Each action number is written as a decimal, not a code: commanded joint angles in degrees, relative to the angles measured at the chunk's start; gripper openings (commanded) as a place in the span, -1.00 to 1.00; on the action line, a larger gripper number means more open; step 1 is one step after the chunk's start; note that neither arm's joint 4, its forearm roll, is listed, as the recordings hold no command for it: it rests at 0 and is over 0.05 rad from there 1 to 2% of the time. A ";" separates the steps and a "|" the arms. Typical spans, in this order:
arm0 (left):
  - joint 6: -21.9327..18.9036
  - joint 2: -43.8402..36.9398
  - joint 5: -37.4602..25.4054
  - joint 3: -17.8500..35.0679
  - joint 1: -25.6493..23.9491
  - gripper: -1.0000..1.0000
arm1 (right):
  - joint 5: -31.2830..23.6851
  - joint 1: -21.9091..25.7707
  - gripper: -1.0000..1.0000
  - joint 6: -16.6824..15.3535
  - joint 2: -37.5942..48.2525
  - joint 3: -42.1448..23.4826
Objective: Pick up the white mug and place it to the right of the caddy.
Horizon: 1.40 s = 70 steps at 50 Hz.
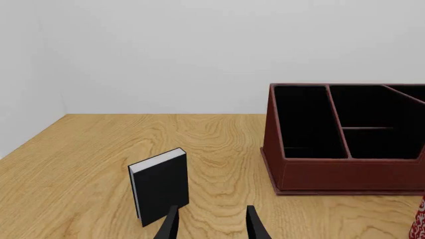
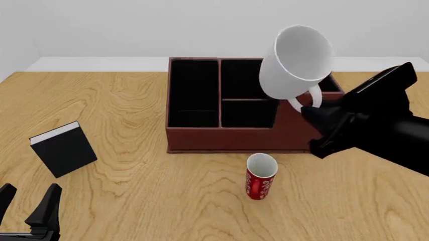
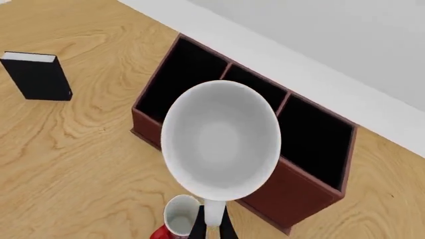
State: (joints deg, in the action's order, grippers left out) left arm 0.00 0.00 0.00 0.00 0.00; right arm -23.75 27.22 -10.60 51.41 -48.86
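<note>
The white mug (image 2: pixel 295 63) hangs in the air, tilted, above the right part of the caddy (image 2: pixel 194 138). My right gripper (image 2: pixel 310 108) is shut on its loop handle. In the right wrist view the white mug (image 3: pixel 221 139) fills the middle, mouth toward the camera, with the caddy (image 3: pixel 285 191) below it and the gripper (image 3: pixel 212 224) pinching the handle. My left gripper (image 2: pixel 30 201) is open and empty, low at the front left of the table. In the left wrist view that gripper (image 1: pixel 211 221) points at the table, with the caddy (image 1: pixel 345 174) ahead.
A red mug (image 2: pixel 260 175) with white lettering stands upright in front of the caddy; it also shows in the right wrist view (image 3: pixel 179 219). A small black book (image 2: pixel 64 149) stands at the left, close to the left gripper, also in the left wrist view (image 1: pixel 159 185).
</note>
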 commanded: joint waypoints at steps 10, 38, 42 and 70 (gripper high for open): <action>0.00 0.00 0.00 0.00 0.00 1.00 | -2.88 -9.06 -1.00 2.03 -6.73 0.19; 0.00 0.00 0.00 0.00 0.00 1.00 | -5.27 -27.26 -1.00 2.99 -10.62 0.31; 0.00 0.00 0.00 0.00 0.00 1.00 | -5.21 -28.27 -1.00 3.10 -10.14 0.01; 0.00 0.00 0.00 0.00 0.00 1.00 | -2.89 -35.23 -1.00 4.98 0.57 -5.48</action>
State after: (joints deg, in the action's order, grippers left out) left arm 0.00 0.00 0.00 0.00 0.00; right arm -27.71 -6.17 -6.86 48.87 -52.73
